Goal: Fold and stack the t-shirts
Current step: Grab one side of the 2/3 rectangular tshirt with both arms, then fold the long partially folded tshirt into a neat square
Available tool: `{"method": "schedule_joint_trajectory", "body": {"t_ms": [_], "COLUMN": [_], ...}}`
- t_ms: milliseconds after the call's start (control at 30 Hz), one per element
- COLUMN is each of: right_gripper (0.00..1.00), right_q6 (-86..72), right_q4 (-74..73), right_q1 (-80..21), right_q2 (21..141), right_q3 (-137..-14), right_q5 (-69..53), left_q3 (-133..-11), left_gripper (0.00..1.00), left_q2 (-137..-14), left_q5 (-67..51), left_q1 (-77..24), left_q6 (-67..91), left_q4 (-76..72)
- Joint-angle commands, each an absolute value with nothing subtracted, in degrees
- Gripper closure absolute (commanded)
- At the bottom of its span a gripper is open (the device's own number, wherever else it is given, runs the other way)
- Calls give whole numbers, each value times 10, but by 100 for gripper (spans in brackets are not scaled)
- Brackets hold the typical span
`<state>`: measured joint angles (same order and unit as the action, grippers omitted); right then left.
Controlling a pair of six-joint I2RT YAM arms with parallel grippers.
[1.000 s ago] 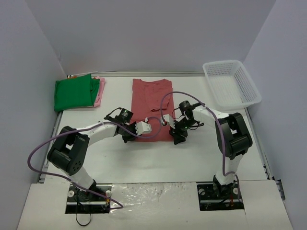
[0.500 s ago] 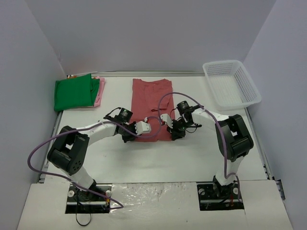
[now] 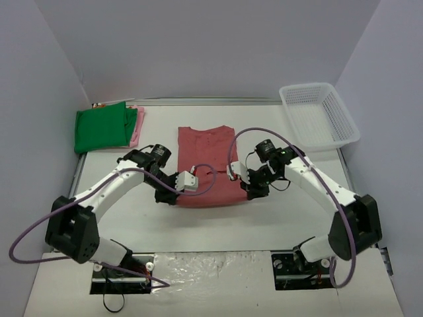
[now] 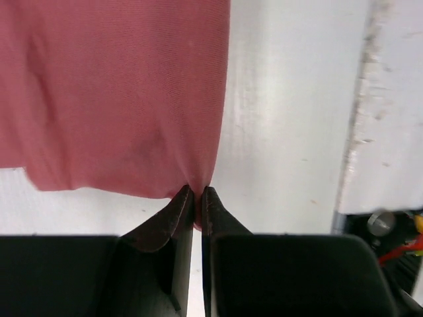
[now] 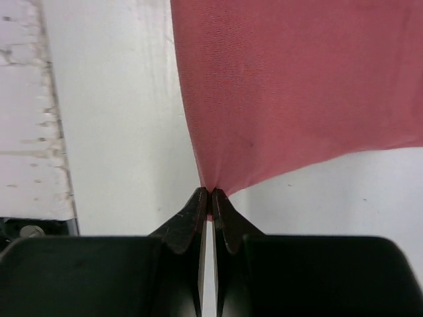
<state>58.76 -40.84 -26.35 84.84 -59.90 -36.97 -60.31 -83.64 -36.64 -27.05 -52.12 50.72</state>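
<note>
On the table (image 3: 264,218), dusty-red t-shirt (image 3: 205,158), long axis near to far.

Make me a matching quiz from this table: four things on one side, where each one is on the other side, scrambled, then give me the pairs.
Column one:
1. red shirt
2. green shirt
3. pink shirt
4. basket

Column two:
A. far right corner of the table
B. far left, lying on top of another shirt
C. middle, near corners pinched by the left gripper and right gripper
D. far left, mostly covered, only an edge showing

Pairs: 1-C; 2-B; 3-D; 4-A
</note>
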Motion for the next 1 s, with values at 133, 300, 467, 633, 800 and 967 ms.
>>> {"method": "schedule_joint_trajectory", "body": {"t_ms": [133, 300, 467, 633, 800, 967], "right_gripper": [100, 100, 100, 100, 100, 100], "right_q6": [658, 663, 657, 655, 662, 674], "right_q4": [-611, -628, -596, -562, -558, -555], "right_q1": [-240, -240, -231, -208, -192, -182], "right_q2": [742, 750, 776, 834, 890, 956], "right_q3": [-651, -689, -725, -784, -845, -912], "right_q5": [-436, -418, -400, -390, -388, -391], "left_q3": [-667, -722, -751, -771, -805, -852], "left_gripper": [98, 98, 98, 98, 98, 98], "left_q2": [-723, -698, -705, -738, -772, -832], "left_q5": [-408, -390, -362, -325, -303, -306], "left_q1": [-274, -275, -275, -272, -254, -227], "left_q6": [-581, -560, -530, -512, -503, -512], "left_q4": [748, 762, 729, 669, 629, 622]}}
